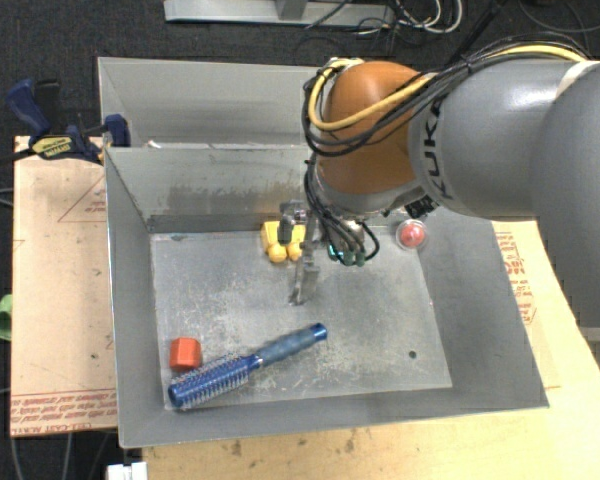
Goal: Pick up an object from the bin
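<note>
My gripper [301, 290] hangs low over the middle of the bin floor. Its fingers point down, spread apart, with nothing between them. Just behind it and a little to the left, near the back wall, lies a small yellow toy-like thing [278, 242]; the gripper's upper part partly overlaps it. A blue hairbrush [245, 367] lies slantwise toward the front left, its handle end pointing toward the gripper with a gap of bare floor between.
A small orange-red block [185, 353] sits at the front left, beside the brush's bristle end. A small red and white round thing [411, 234] lies at the back right, under the arm's edge. The arm and its orange cover hang over the bin's back right.
</note>
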`<control>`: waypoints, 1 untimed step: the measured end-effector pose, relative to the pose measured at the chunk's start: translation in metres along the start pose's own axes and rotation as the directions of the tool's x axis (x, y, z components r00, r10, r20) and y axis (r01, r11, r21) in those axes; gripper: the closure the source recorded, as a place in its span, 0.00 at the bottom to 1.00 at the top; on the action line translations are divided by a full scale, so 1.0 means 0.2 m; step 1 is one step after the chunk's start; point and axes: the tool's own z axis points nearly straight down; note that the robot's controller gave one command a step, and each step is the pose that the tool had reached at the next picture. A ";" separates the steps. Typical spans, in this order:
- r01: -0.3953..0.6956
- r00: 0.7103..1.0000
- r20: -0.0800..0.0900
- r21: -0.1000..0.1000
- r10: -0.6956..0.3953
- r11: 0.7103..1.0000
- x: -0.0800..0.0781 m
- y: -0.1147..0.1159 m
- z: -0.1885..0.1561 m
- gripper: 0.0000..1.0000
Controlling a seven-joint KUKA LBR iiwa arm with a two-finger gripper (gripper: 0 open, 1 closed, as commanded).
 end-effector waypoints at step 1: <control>0.161 0.987 0.005 0.000 -0.161 0.987 0.46 0.34 0.44 0.00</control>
